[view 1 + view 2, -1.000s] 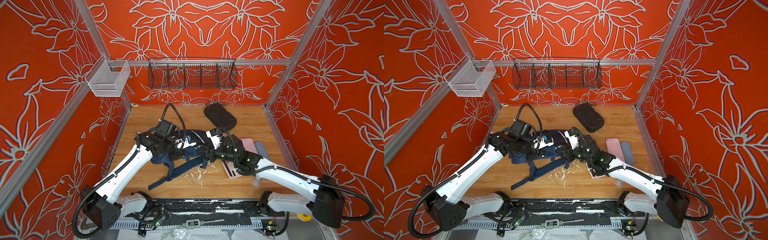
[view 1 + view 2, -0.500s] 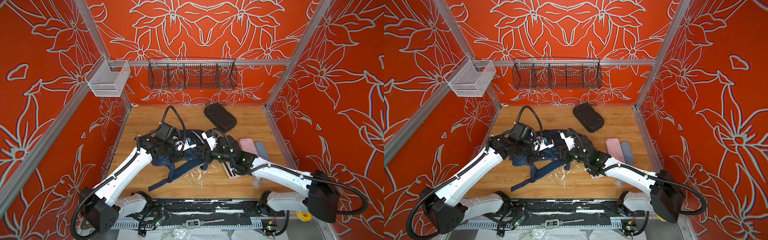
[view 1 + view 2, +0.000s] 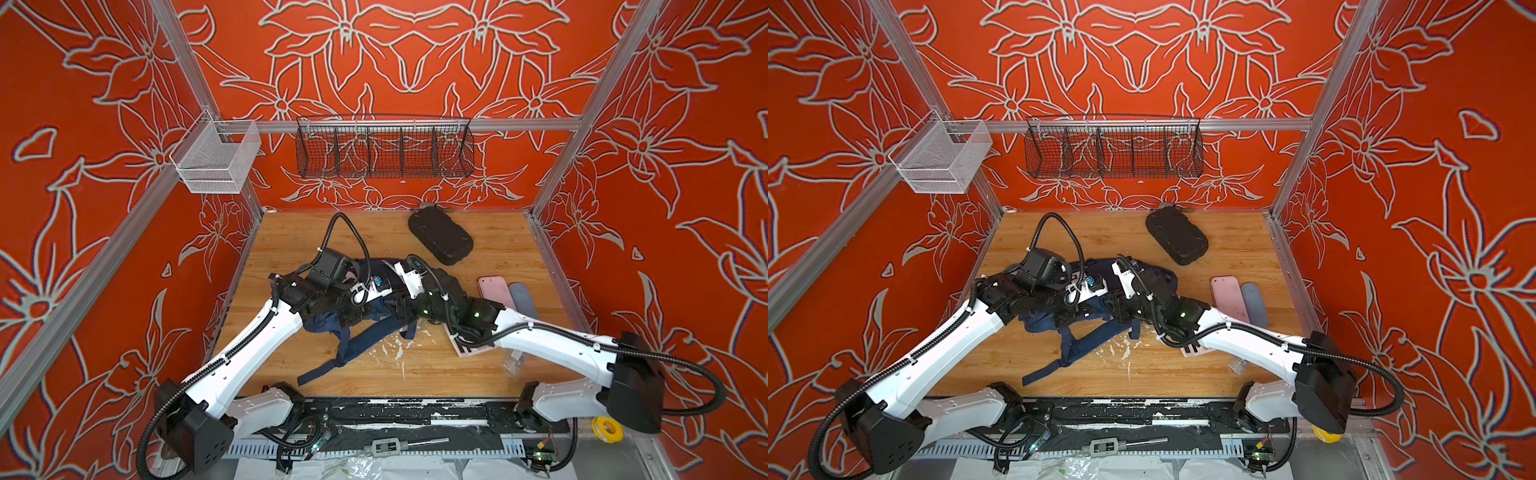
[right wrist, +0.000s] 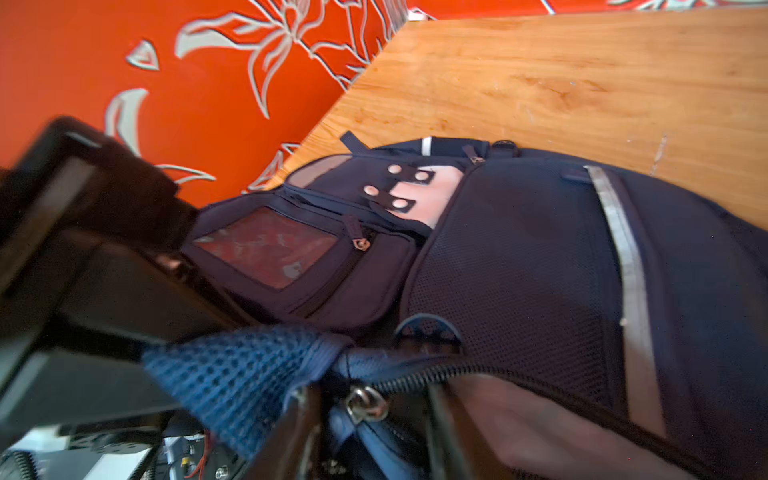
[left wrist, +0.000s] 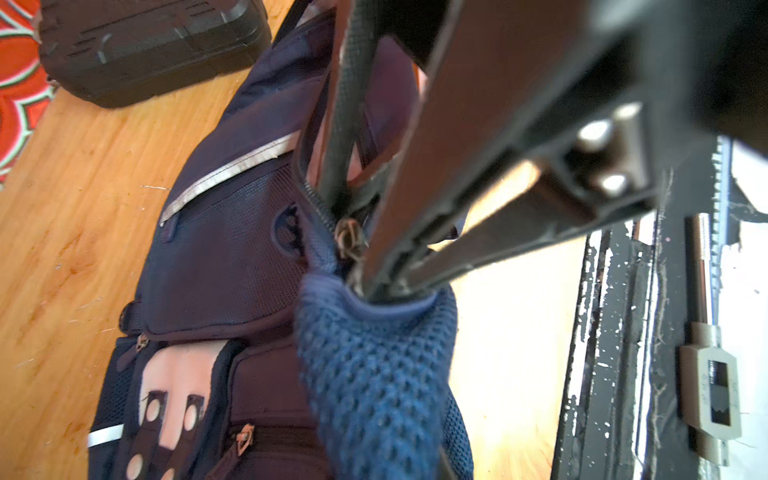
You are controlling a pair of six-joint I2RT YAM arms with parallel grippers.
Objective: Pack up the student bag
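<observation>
Our left end effector (image 5: 386,286) stays clenched on the mesh (image 5: 374,374) of the student bag (image 5: 224,257), central on the table (image 3: 299,241); our right end effector (image 4: 370,432) has reached left to its zipper pull (image 4: 365,401), grip unclear, so we expect unzipping next.

No text, brand or number legible, small white wrist labels (image 3: 411,277) — print too fine to read

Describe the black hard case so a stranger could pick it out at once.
Start at the black wire basket on the back wall and drop to the wooden tabletop below it. The black hard case lies there near the back edge, beyond the navy backpack. It alone is rigid, matte black and oblong with rounded corners.
</observation>
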